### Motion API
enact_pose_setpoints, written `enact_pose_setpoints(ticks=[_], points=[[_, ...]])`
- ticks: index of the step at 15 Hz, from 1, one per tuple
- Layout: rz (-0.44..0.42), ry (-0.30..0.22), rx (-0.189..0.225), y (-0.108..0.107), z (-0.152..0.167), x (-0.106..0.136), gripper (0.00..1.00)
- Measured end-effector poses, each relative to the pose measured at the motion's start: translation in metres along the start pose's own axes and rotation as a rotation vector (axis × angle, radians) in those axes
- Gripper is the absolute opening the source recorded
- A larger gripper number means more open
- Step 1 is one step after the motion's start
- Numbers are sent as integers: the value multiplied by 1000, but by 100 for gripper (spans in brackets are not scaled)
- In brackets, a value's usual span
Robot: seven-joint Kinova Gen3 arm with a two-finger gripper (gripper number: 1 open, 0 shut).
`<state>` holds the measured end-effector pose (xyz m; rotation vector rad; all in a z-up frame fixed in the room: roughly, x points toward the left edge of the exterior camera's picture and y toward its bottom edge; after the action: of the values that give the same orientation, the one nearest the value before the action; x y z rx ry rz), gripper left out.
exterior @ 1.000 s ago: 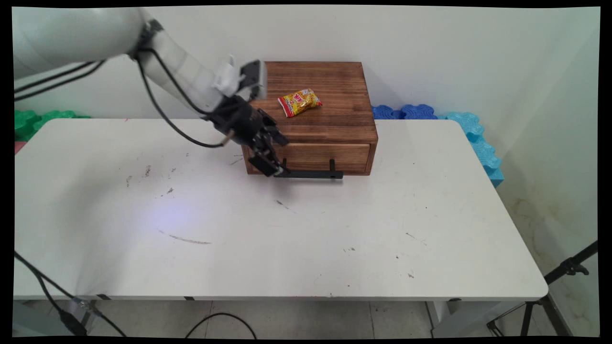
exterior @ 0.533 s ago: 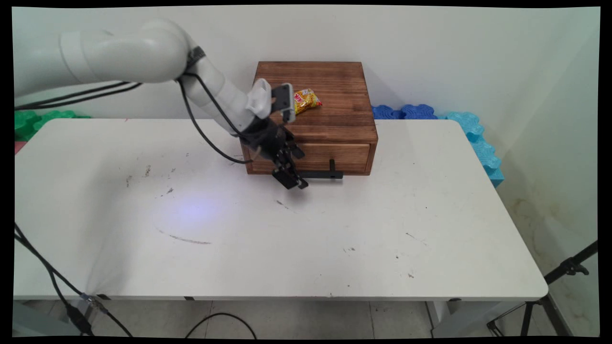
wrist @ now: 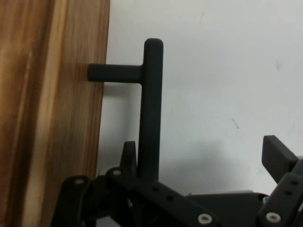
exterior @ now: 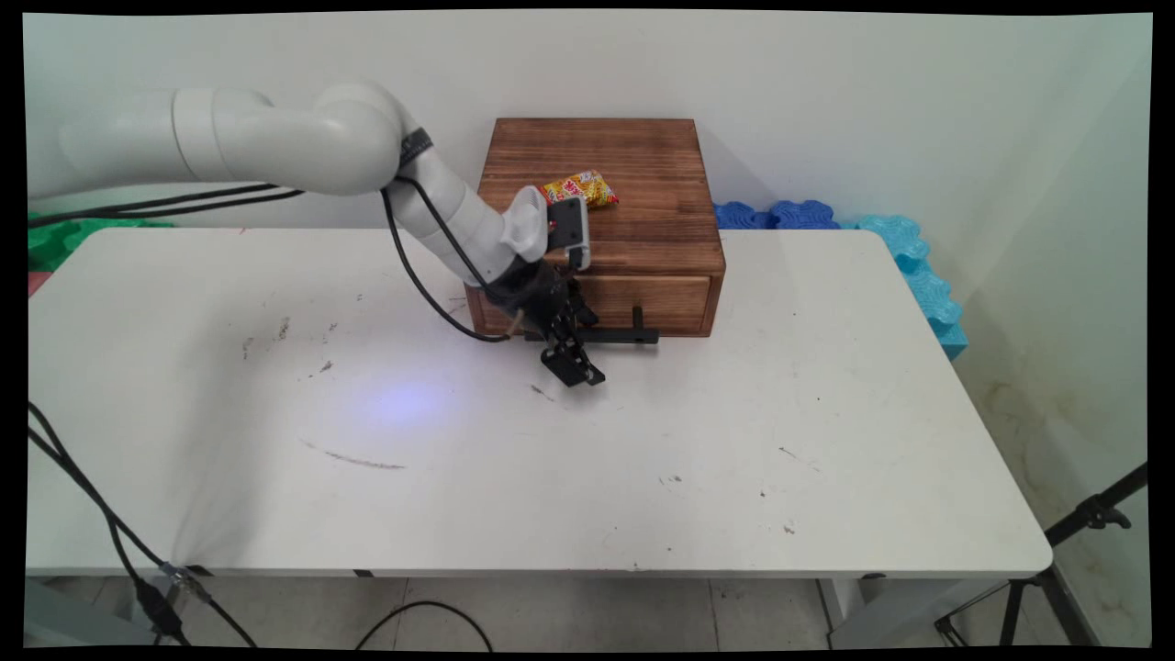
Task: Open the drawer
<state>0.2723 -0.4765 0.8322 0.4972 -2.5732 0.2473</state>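
A dark wooden box [exterior: 643, 156] with one drawer [exterior: 670, 301] stands at the back of the white table [exterior: 643, 459]. The drawer is closed, and a black bar handle [exterior: 613, 336] sticks out from its front. My gripper [exterior: 574, 369] hangs low at the handle's left end, just above the table, and it is open. In the hand view the handle's bar [wrist: 152, 109] runs up between the two fingers of the gripper [wrist: 201, 151], close to the left finger [wrist: 128, 153] and far from the right one [wrist: 277, 153]. A yellow and red snack packet [exterior: 580, 188] lies on the box's top, partly behind my wrist.
Blue foam pieces [exterior: 881, 239] line the table's far right edge, and green ones [exterior: 64, 229] sit at the far left. A black tripod [exterior: 1056, 569] stands on the floor at the right. Black cables [exterior: 431, 285] hang from the arm.
The gripper has moved right and down, from the box's front left corner to the left end of the drawer handle. The box and packet have not moved.
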Motion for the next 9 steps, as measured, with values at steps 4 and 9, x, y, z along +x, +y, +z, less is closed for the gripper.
enact_pose_setpoints(ticks=[4,9], points=[[15,-10,6,2,17,0,100],[23,-16,8,6,28,-1,100]])
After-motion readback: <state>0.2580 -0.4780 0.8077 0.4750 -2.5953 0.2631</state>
